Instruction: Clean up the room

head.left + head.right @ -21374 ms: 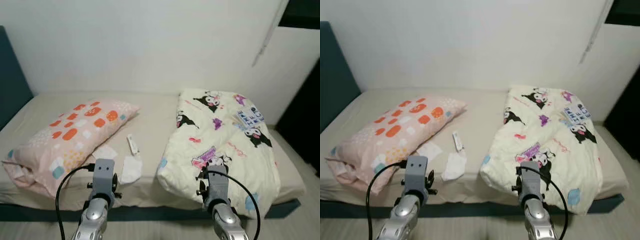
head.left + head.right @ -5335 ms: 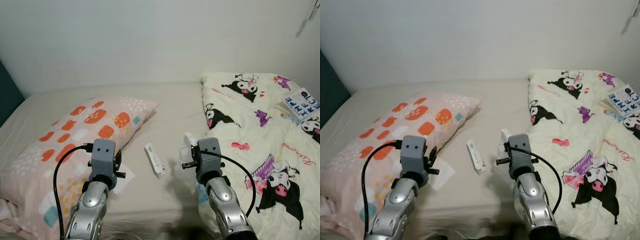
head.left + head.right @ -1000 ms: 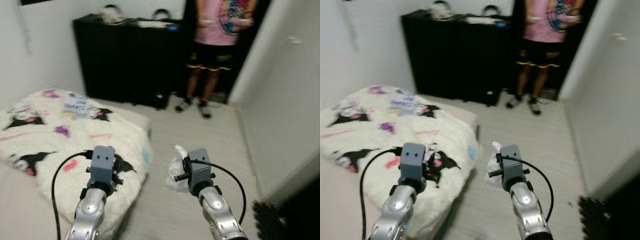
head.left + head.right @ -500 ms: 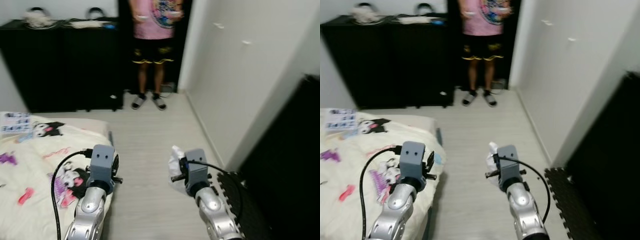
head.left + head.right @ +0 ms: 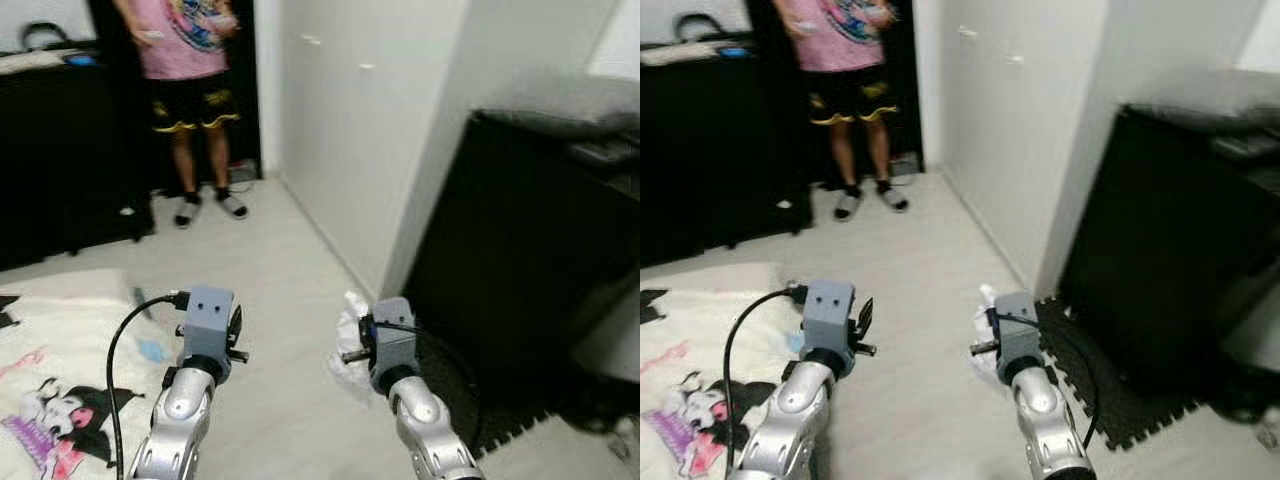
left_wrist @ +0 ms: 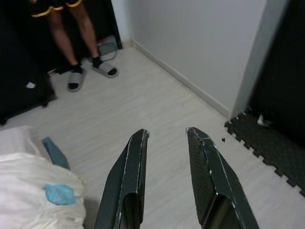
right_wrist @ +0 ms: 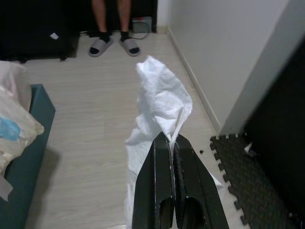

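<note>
Camera turned rightward; right claw (image 7: 170, 143) still pinches tissue (image 7: 162, 102) (crumpled, white).

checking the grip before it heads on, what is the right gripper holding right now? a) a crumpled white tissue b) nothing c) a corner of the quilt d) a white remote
a: in the right wrist view the right gripper has its black fingers pinched shut on a crumpled white tissue, which sticks up above the fingertips over the pale floor.
</note>
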Controlling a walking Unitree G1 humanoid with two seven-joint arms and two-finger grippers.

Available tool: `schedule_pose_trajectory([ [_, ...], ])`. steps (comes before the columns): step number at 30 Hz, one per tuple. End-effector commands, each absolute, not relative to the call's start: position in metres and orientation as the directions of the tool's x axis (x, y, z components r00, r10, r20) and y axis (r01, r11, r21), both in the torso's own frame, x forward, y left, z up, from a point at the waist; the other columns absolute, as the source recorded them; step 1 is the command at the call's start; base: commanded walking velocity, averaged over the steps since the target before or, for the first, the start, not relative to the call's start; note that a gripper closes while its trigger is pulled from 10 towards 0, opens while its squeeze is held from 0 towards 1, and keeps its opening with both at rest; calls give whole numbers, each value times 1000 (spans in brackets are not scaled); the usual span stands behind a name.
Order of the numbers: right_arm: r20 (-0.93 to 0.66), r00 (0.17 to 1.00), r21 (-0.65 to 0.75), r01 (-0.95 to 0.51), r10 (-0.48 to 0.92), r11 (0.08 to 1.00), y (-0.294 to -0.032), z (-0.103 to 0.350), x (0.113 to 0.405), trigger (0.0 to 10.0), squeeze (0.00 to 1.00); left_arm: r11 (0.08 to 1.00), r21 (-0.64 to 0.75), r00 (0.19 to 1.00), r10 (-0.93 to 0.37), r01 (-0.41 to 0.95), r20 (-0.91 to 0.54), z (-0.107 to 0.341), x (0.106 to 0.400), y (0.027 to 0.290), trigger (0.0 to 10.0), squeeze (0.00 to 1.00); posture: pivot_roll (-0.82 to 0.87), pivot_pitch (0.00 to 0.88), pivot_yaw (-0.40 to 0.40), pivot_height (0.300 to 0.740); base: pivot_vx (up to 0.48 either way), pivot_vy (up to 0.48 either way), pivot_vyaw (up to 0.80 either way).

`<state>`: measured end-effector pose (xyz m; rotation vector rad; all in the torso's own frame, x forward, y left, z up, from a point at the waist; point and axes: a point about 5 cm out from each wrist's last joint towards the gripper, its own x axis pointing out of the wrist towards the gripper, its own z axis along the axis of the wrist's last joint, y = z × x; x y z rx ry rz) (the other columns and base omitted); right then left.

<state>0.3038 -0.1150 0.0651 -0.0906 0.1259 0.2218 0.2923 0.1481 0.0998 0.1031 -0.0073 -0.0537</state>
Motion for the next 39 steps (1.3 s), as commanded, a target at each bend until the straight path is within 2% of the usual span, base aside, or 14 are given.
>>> schedule_pose_trajectory([
  [1, -146, 968, -69, -215, 203, 974, -118, 61, 302, 10000, 0, 993, 104, 998, -59, 60, -9, 96, 292, 148, 10000, 0, 24, 75, 6, 740, 0, 0, -800],
  [26, -153, 966, -78, -222, 209, 972, -118, 59, 301, 10000, 0, 992, 110, 998, -59, 62, -23, 92, 289, 148, 10000, 0, 21, 59, -1, 740, 0, 0, -800],
  [39, -166, 969, -73, -199, 185, 977, -123, 57, 302, 10000, 0, 991, 134, 1000, -15, 18, -24, 89, 289, 150, 10000, 0, 19, 64, -6, 740, 0, 0, -800],
])
